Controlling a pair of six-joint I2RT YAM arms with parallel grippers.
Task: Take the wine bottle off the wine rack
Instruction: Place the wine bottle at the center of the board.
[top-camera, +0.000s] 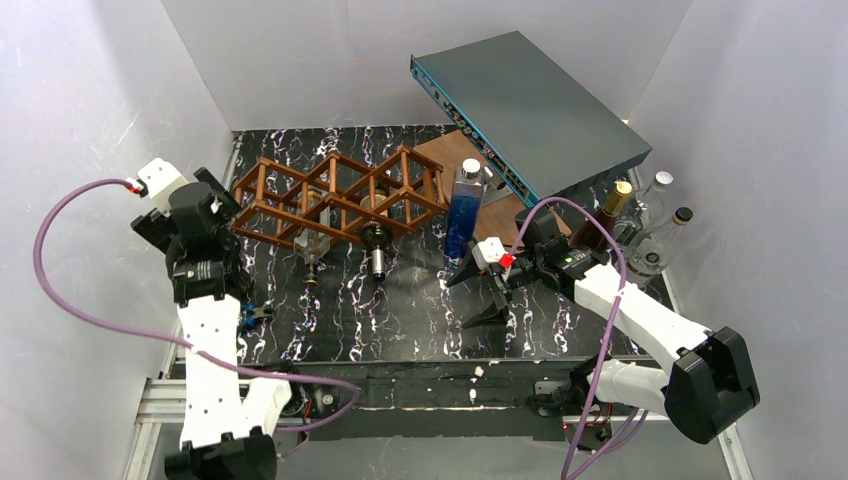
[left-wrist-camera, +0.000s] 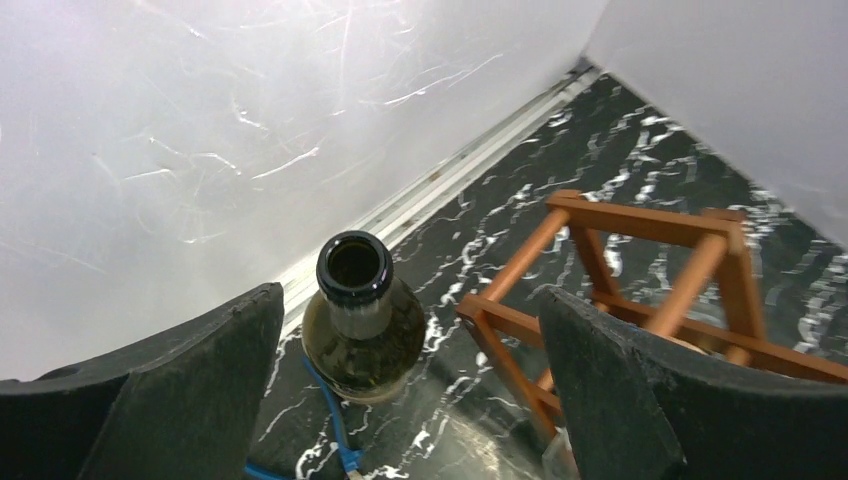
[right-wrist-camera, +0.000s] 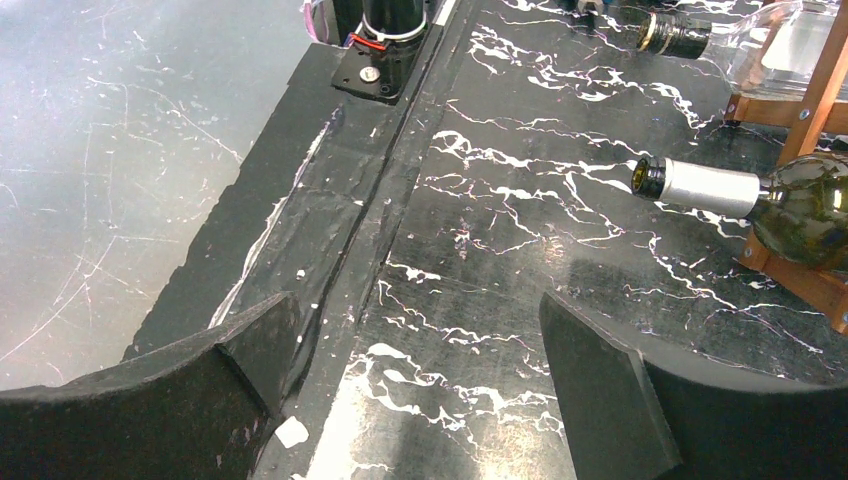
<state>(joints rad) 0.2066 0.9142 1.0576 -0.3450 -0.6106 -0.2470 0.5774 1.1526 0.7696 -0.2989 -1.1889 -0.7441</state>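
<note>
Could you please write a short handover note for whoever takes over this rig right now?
Left gripper: jaws open, holding nothing. An uncorked dark bottle stands upright on the table beside the end of the wine rack, ungripped.
Right gripper: jaws open, empty, low over the table in front of the rack.
In the rack: a green bottle with a silver-foiled neck and a clear bottle lie in its cells, necks pointing out.
Done: one bottle stands off the rack.
Left: nothing is gripped; the green bottle is the nearer one to the right gripper.
</note>
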